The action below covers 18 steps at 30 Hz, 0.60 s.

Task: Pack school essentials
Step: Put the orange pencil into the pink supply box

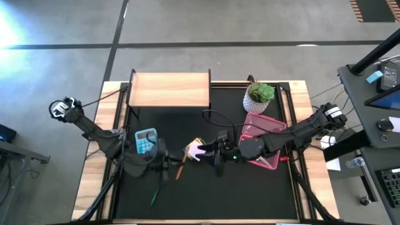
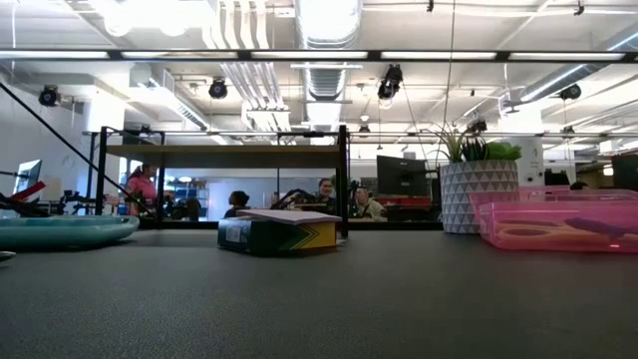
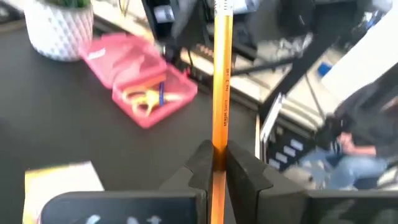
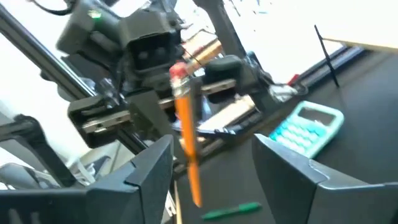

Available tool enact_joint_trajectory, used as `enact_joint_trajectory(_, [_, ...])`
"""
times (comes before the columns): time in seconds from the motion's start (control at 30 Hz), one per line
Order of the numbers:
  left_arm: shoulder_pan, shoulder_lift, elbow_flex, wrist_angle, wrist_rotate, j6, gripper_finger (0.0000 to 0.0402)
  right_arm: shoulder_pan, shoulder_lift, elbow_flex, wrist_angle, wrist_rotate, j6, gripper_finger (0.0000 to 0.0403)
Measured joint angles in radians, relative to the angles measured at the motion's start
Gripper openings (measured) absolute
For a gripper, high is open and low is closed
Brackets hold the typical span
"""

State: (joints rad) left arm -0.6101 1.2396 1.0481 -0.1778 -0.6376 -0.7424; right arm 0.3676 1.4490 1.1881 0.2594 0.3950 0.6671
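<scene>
While the left gripper [image 3: 217,165] pinches a long orange wooden pencil [image 3: 221,81] in its jaws, the right gripper [image 4: 214,168] faces it, jaws wide.

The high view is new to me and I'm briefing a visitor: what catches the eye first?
The left gripper is shut on an orange pencil above the mat's middle, facing the open right gripper. To the right, a pink case lies open with yellow scissors inside, a potted plant behind it.
</scene>
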Motion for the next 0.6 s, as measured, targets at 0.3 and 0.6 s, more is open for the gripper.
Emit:
enact_joint_trajectory(0.3, [0.078, 0.002, 0.0, 0.065, 0.002, 0.048, 0.0012, -0.008, 0.0, 0.044, 0.011, 0.018, -0.086, 0.0219])
enact_joint_trajectory(0.6, [0.109, 0.002, -0.002, 0.073, 0.004, 0.052, 0.0012, -0.043, 0.01, 0.091, 0.009, 0.027, -0.092, 0.0219])
